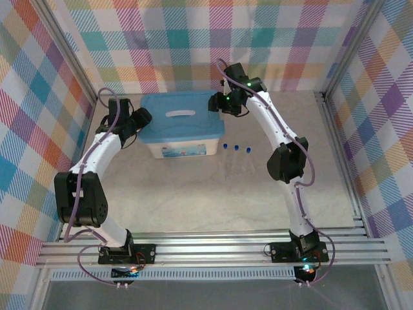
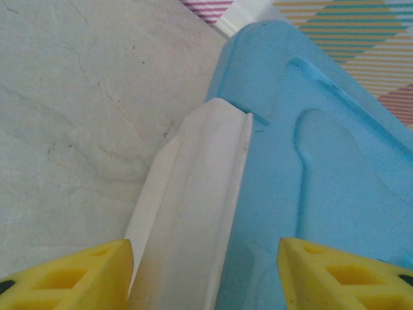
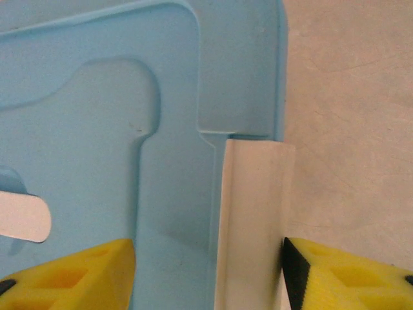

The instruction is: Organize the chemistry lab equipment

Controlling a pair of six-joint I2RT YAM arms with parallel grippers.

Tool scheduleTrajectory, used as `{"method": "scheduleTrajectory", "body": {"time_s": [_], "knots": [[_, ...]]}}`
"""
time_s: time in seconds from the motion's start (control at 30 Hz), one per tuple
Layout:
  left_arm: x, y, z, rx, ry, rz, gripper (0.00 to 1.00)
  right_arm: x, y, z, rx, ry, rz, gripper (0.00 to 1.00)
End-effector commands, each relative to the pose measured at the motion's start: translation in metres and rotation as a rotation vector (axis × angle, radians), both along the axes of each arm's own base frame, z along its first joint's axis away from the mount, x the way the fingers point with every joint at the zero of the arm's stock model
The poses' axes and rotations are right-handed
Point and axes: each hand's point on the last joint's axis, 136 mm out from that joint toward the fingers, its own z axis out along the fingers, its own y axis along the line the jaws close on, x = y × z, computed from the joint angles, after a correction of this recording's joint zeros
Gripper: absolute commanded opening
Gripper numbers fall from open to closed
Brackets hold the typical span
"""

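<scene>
Three plaid walls [image 1: 193, 45], beige tabletop [image 1: 193, 200]

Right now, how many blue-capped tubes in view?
3. Side by side on the table, right of the tub: left tube, middle tube, right tube. More could hide inside the tub.

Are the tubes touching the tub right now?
Apart. The top view shows a strip of bare table between the tub and the nearest blue cap of the tubes.
</scene>
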Motion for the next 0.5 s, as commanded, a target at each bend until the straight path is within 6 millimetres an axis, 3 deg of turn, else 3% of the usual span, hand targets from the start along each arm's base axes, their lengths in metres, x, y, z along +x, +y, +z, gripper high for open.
{"method": "scheduleTrajectory", "body": {"time_s": [0.0,0.07,0.3,0.47], "knots": [[-0.013,-0.003,0.026,-0.064,-0.036,-0.028,0.65,-0.013,0.014,0.041,0.097,-0.056,0.061,0.65],[-0.013,0.004,0.037,-0.058,-0.058,-0.019,0.66,-0.014,0.010,0.050,0.102,-0.071,0.058,0.67],[-0.023,0.017,0.045,-0.048,-0.041,0.000,0.68,-0.022,-0.004,0.069,0.086,-0.103,0.045,0.73],[-0.041,0.021,0.059,-0.014,-0.094,0.008,0.70,-0.034,-0.024,0.091,0.053,-0.175,0.032,0.81]]}}
